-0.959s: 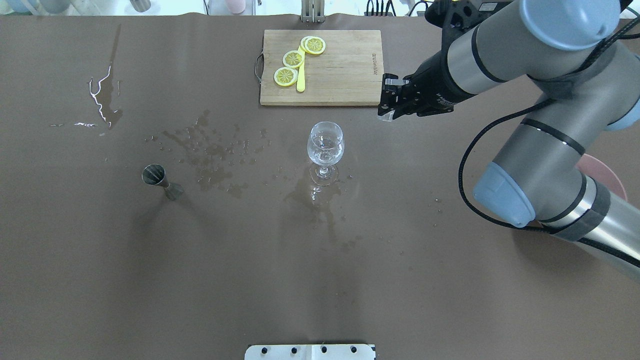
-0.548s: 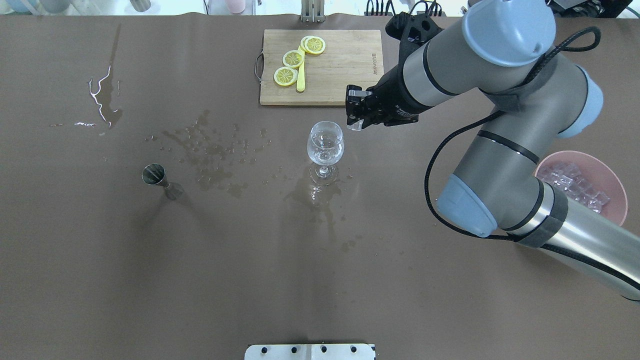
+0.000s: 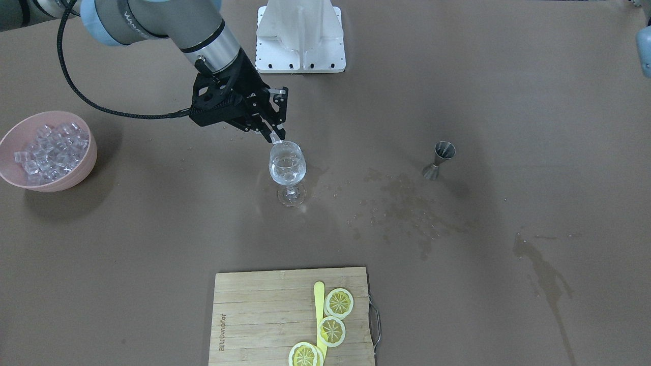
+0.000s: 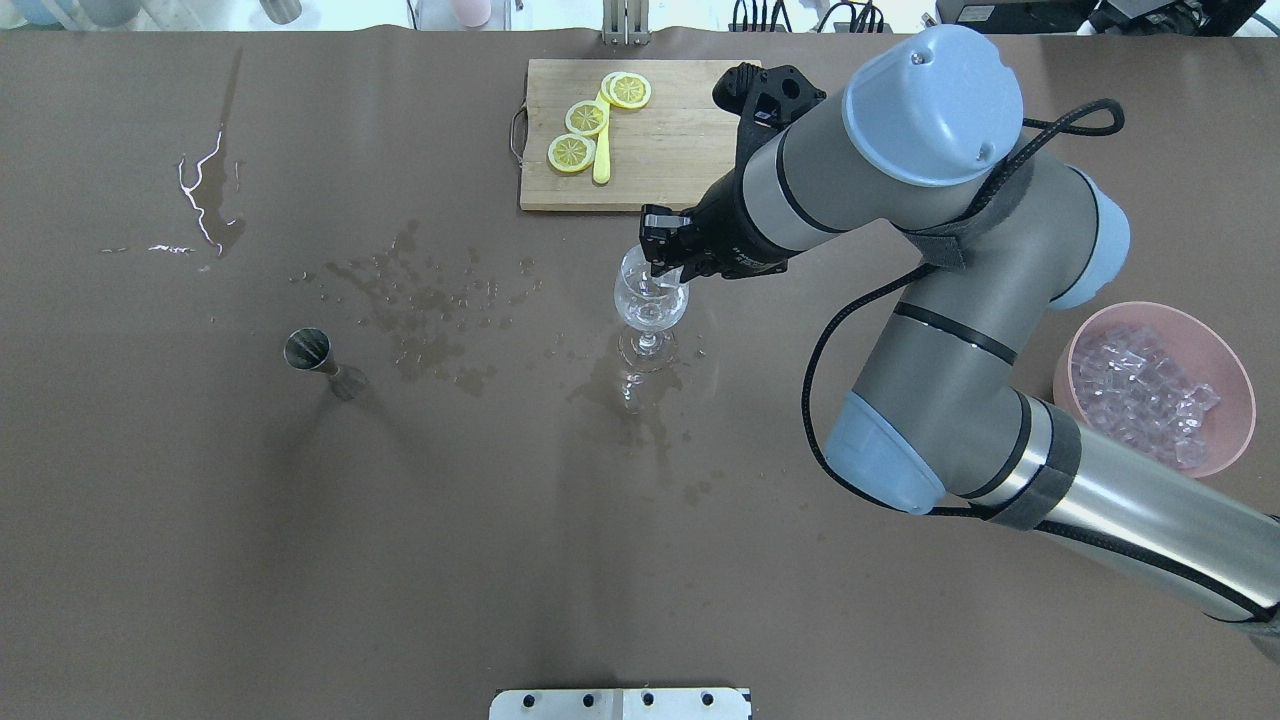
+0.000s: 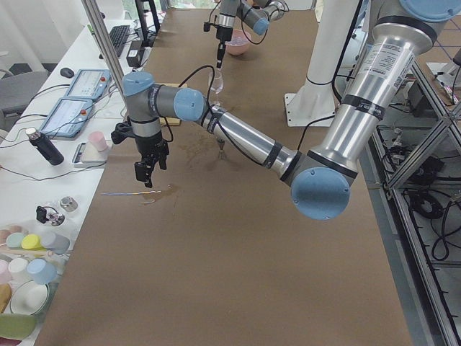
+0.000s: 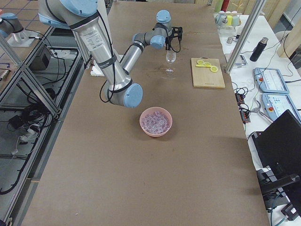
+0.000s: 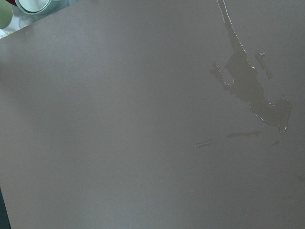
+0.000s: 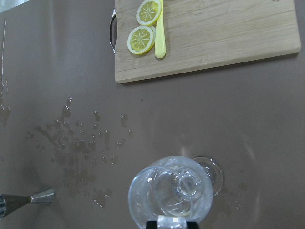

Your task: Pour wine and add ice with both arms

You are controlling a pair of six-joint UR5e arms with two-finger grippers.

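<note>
My right gripper [image 4: 661,268] is shut on one clear ice cube [image 3: 277,138] and holds it just over the rim of the wine glass [image 4: 650,303]. The cube also shows between the fingertips at the bottom edge of the right wrist view [image 8: 174,222], directly above the glass mouth [image 8: 170,193]. The glass [image 3: 288,170] stands upright mid-table with a little clear liquid in it. The heap of ice [image 4: 1140,385] lies in a pink bowl [image 4: 1236,440] at the right. My left gripper [image 5: 148,169] shows only in the exterior left view, above a wet streak; it is open.
A steel jigger [image 4: 318,357] stands left of the glass. A wooden cutting board [image 4: 690,150] with lemon slices [image 4: 587,117] and a yellow knife lies behind the glass. Dark wet stains [image 4: 430,300] spread between jigger and glass and around the glass foot.
My right arm has swung left from beside the cutting board to above the glass, carrying the ice cube. The pink bowl has come out from under the arm.
</note>
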